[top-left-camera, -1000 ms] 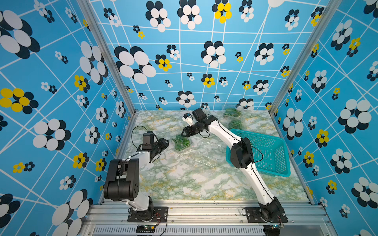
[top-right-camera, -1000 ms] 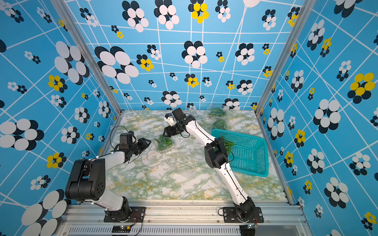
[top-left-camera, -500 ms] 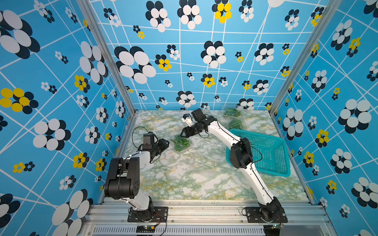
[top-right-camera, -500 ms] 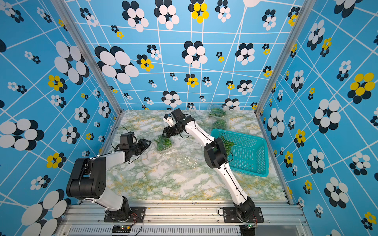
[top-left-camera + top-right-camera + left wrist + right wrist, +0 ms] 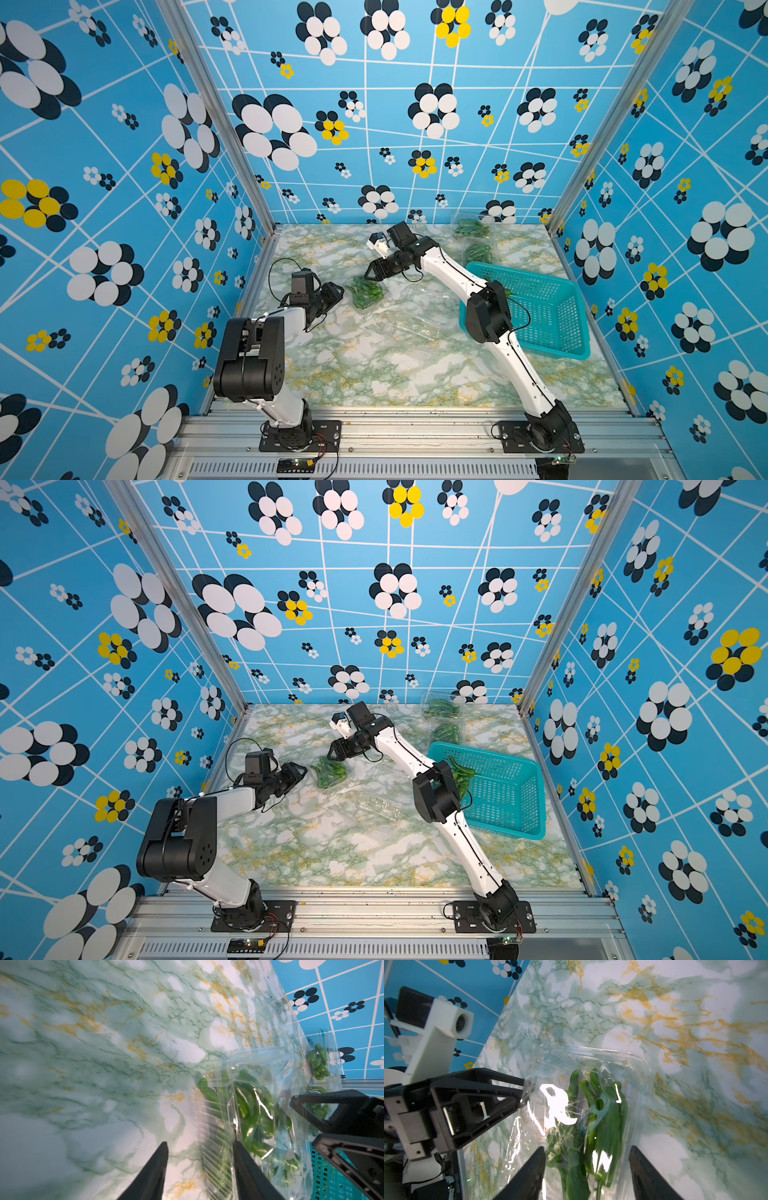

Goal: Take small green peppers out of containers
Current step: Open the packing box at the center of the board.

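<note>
A glossy worktop printed like marble, white with green and ochre veins, sits inside a booth of blue walls crossed by white lines and dotted with flowers made of white, black and yellow ovals. Bare aluminium posts mark the back corners. Left of the middle lies a container, a thin, clear plastic clamshell with ribbed sides and rounded corners. It is set slantwise to the worktop's edges, and its crinkled top catches the glare. Inside it the peppers, slender, curved and shiny dark green, lie packed side by side along the box's length. Their blunt tips point away from the right end effector and their thin stems toward it. That end effector hangs just over the box with its black wedge fingers spread wide to either side of the bunch, clamping nothing that shows. The left end effector reaches in low from the opposite side with its fingers parted. One tip rests against the clear wall and bare worktop shows between them. Nearer the front lies an empty container, opened out flat. By the back wall sit two more full containers, one behind the other. Just in front of them stands a teal basket, rectangular with perforated walls and turned askew, with a few loose peppers in one corner.
</note>
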{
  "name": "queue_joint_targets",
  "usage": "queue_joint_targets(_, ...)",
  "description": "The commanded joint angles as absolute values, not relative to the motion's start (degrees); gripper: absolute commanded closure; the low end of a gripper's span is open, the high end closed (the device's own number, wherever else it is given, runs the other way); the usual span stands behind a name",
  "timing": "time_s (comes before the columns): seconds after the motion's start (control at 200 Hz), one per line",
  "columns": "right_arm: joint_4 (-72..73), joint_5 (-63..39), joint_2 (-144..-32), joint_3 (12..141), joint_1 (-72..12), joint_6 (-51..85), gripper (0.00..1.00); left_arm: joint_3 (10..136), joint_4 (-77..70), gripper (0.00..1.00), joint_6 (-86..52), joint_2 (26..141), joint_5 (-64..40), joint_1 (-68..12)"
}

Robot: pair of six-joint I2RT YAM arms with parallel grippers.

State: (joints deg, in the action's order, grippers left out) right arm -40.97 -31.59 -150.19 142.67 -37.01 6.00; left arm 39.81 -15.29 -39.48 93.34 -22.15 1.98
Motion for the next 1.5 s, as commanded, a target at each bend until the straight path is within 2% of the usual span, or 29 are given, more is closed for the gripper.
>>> queue_joint_targets(0.0,-43.37,-35.22,-152.71,143.44,-38.76,4.91,0.35,40.91,-16.59,0.48,-39.65,95.21,-23.53,2.18)
queue_joint_targets(0.18,-43.62,-38.49,-153.2,143.48,-38.82,4.83,0.38,41.09,-17.03,0.48,-39.77,95.64,-23.73,2.19)
queue_joint_targets(0.25,-44.4,-38.31,-152.77,143.27,-38.88,4.2,0.39,41.63,-16.04,0.53,-39.48,95.8,-23.75,2.04)
queue_joint_targets(0.4,-45.33,-36.95,-151.22,142.47,-38.78,3.16,0.39,42.45,-14.95,0.78,-39.45,96.54,-24.14,1.76)
queue_joint_targets(0.57,-42.97,-27.4,-145.97,138.86,-38.4,3.49,0.35,42.01,-13.06,0.91,-38.91,93.96,-23.25,1.76)
queue_joint_targets(0.725,-37.9,-12.3,-137.14,132.25,-37.88,3.73,0.33,41.77,-10.81,0.93,-38.99,91.97,-21.76,1.76)
queue_joint_targets(0.814,-35.62,-7.5,-132.56,127.94,-37.83,2.92,0.32,41.87,-10.13,0.94,-39.26,91.52,-21.51,1.7)
queue_joint_targets(1.149,-29.17,-3.15,-121.23,107.88,-44.83,0.41,0.34,43.41,-4.96,0.96,-39.16,90.03,-19.95,0.34)
queue_joint_targets(1.369,-23.1,0.0,-120.4,100.82,-51.2,1.27,0.34,43.33,-5.46,0.95,-38.84,91.37,-19.31,-0.83)
queue_joint_targets(1.494,-21.76,1.74,-122.78,101.59,-53.59,1.07,0.34,43.15,-6.67,0.95,-38.25,92.51,-19.08,-1.23)
